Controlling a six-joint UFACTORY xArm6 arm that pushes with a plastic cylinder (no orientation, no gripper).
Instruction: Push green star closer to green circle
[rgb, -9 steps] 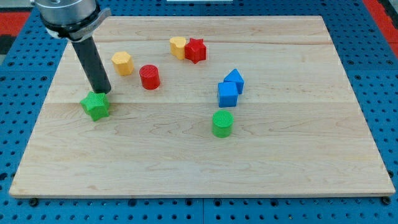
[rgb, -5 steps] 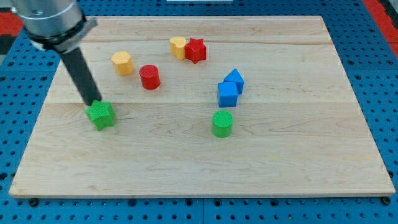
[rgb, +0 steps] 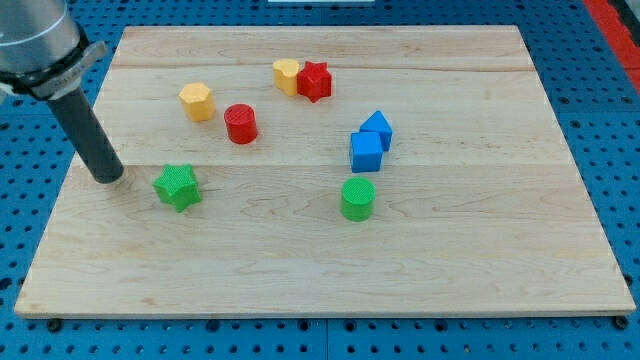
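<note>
The green star lies on the wooden board at the view's left. The green circle stands well to its right, near the board's middle. My tip rests on the board a short way to the left of the green star, with a small gap between them. The rod leans up towards the view's top left.
A red cylinder and a yellow block stand above the star. A yellow block and a red star touch near the top. Two blue blocks sit just above the green circle. The board's left edge is near my tip.
My tip has moved from just above the green star to its left. The green star has slid slightly towards the right and bottom.
</note>
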